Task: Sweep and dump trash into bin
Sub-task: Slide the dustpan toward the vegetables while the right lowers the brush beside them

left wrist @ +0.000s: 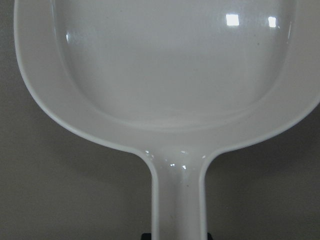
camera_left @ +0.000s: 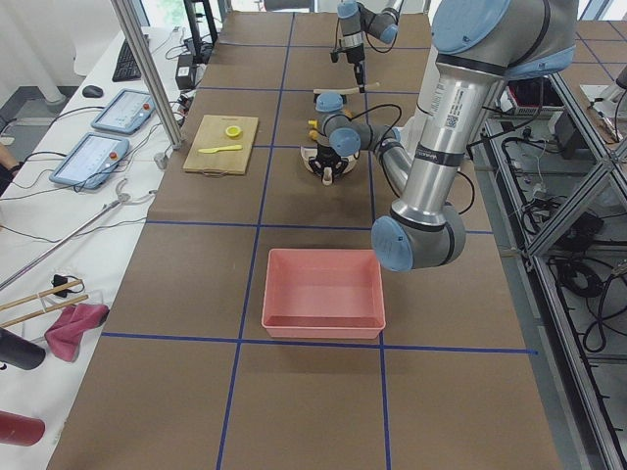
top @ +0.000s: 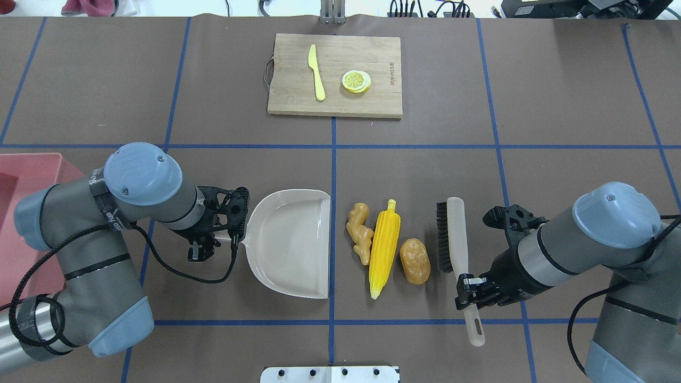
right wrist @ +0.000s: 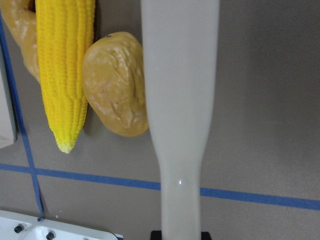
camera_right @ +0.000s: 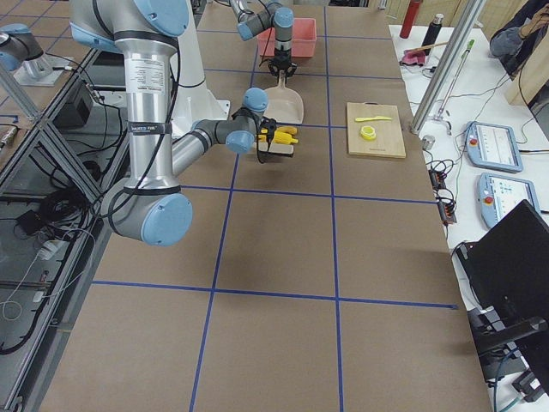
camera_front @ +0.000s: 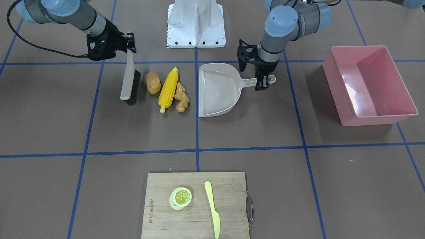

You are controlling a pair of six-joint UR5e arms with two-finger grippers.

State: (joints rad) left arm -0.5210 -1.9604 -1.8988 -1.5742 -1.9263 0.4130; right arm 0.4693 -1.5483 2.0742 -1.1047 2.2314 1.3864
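Observation:
The trash lies in a row at mid-table: a knobbly ginger root [top: 359, 230], a yellow corn cob [top: 384, 246] and a brown potato [top: 415, 260]. A beige dustpan [top: 290, 242] lies just left of them, its mouth facing the ginger. My left gripper [top: 234, 242] is shut on the dustpan's handle [left wrist: 178, 200]. A brush [top: 452, 239] stands right of the potato, bristles toward it, with a small gap. My right gripper [top: 468, 290] is shut on the brush's handle [right wrist: 180, 125]. The pink bin [camera_front: 368, 84] sits far out on my left side.
A wooden cutting board [top: 334, 101] with a lemon slice [top: 356, 81] and a pale yellow knife [top: 316, 72] lies at the far middle of the table. The white robot base plate [camera_front: 196, 26] is on the near side of the trash.

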